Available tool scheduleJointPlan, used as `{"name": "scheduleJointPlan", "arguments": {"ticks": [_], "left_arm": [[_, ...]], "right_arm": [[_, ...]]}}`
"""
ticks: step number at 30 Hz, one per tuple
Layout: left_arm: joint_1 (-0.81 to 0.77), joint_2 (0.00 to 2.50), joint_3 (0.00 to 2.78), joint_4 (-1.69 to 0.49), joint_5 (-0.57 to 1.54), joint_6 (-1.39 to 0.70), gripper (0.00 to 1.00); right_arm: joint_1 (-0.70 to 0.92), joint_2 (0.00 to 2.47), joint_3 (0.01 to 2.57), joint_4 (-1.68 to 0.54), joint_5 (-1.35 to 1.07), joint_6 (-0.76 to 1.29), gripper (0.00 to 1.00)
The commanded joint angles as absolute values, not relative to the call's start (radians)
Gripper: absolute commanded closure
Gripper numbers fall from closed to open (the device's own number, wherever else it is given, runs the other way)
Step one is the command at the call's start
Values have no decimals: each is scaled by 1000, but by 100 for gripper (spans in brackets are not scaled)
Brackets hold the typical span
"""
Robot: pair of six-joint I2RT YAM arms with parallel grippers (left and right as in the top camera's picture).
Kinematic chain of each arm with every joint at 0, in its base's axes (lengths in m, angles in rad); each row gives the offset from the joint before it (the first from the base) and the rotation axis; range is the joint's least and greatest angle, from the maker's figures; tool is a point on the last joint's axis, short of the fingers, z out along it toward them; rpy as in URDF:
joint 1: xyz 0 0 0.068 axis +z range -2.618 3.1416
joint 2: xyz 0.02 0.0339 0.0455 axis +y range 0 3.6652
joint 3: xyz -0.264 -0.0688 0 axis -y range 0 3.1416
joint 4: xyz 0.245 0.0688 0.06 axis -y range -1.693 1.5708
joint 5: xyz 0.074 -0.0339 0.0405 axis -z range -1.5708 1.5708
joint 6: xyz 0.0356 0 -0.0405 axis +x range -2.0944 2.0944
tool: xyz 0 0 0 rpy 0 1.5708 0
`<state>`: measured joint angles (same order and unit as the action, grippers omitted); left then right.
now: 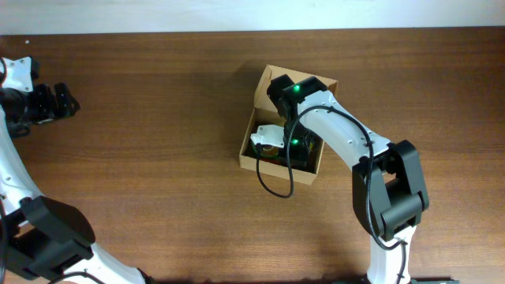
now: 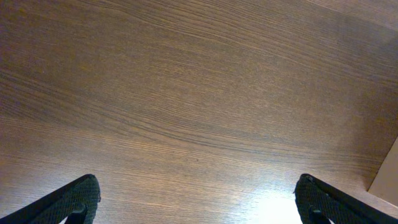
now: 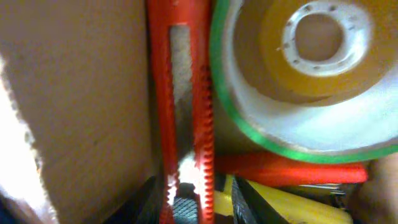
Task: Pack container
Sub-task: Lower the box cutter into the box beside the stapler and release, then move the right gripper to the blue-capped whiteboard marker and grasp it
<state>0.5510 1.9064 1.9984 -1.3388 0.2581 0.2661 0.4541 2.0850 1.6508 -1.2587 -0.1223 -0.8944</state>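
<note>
Cutter [image 3: 183, 93] in container [image 3: 74, 93]: R-wrist only

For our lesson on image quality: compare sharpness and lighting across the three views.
Overhead: evenly lit and sharp, the container crisp-edged. Left wrist: the table grain is sharp, with white glare near the bottom. Right wrist: too close, so the red cutter and tape roll blur, and the left edge washes out.

1. You've got the container [image 1: 249, 158] sitting on the desk [image 1: 158, 118], a bit right of centre.
2. Right gripper [image 1: 272, 142] is down inside it.
3. In there, the box cutter [image 3: 183, 112] lies between the wall and the tape roll [image 3: 311, 74].
4. Left gripper [image 1: 63, 101] hangs over the far-left edge, well apart.
</note>
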Motion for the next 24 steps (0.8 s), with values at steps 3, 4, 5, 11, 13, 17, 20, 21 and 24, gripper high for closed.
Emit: {"name": "scheduleJointPlan", "arguments": {"ticks": [3, 4, 5, 11, 13, 17, 20, 21, 24], "left_arm": [[551, 1904, 1994, -1338, 270, 279, 0], [551, 1904, 1994, -1339, 270, 279, 0], [551, 1904, 1994, -1339, 270, 279, 0], [551, 1904, 1994, -1339, 269, 279, 0], [551, 1904, 1994, -1339, 270, 279, 0], [551, 1904, 1994, -1339, 270, 279, 0], [551, 1904, 1994, -1339, 269, 279, 0], [551, 1904, 1994, -1339, 270, 279, 0], [551, 1904, 1994, -1339, 270, 279, 0]], "right_arm": [[439, 1943, 1657, -1205, -120, -854, 57], [435, 1914, 1657, -1190, -120, -832, 57], [430, 1888, 1657, -1175, -120, -812, 57], [397, 1723, 1657, -1030, -119, -511, 58], [375, 1675, 1657, -1011, -107, -389, 67], [297, 1600, 1657, -1070, 96, -139, 73], [190, 1567, 1656, -1180, 167, -49, 73], [148, 1559, 1652, -1209, 156, -24, 73], [13, 1539, 1626, -1272, 65, -10, 71]]}}
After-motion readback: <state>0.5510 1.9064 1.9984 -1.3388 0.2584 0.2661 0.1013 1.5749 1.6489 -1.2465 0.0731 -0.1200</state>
